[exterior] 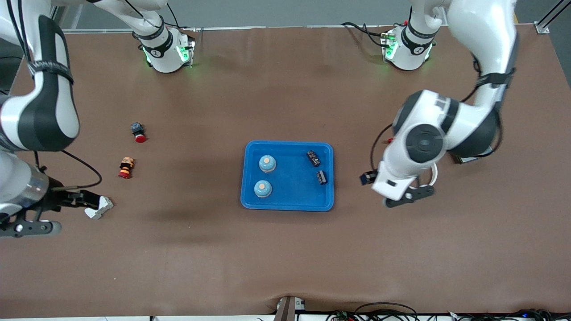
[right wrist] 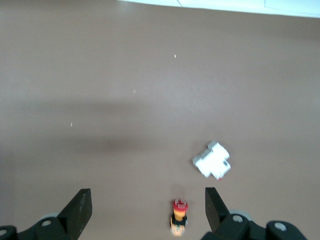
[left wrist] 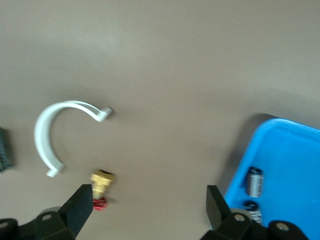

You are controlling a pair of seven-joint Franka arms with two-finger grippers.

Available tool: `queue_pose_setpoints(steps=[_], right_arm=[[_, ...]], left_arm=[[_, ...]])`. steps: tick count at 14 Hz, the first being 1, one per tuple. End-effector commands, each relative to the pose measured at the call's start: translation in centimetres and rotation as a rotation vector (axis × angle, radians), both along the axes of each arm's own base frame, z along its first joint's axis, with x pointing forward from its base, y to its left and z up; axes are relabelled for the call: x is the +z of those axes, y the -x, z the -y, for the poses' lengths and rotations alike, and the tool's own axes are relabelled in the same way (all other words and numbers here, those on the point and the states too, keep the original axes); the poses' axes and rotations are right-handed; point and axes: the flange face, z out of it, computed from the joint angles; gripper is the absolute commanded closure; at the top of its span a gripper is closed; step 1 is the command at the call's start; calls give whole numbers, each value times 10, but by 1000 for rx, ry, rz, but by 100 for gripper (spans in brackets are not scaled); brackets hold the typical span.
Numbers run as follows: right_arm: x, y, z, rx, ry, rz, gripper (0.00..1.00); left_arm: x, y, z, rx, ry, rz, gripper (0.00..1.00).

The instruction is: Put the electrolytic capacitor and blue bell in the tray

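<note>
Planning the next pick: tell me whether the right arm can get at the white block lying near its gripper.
Probably yes. The right gripper hangs open over bare table beside the white block, nothing lies on it or against it, and the red-capped button sits well apart, farther from the front camera.

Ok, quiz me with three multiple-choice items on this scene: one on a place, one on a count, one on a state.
1. Where are the two dark capacitors?
A. In the blue tray
B. On the bare table
C. In a gripper

2. How many blue bells are in the tray?
A. One
B. Two
C. Three

3. How are the grippers?
A. Both open and empty
B. Both shut
C. Left gripper holds a bell

Key: 1 A, both lie inside the rim at the left arm's end of the tray. 2 B, two domes sit at its right arm's end. 3 A, the left gripper and right gripper show spread fingers with nothing between.
</note>
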Motion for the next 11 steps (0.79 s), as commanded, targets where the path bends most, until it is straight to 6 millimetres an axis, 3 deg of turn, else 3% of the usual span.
queue_pose_setpoints(steps=[1,6,8,11], right_arm=[[40,28,4,-30,-114,-29,0],[73,52,11,-46,-150,-32,0],[80,59,10,-61,-147,-35,0],[94,75,4,-87,-132,-27,0]], left_arm=[[11,-1,-56,-58,36,-27,0],[27,0,-166,-214,69,-36,0],[40,8,-196,-252,96,-20,0],[71,36,-204,-261,68,35,0]])
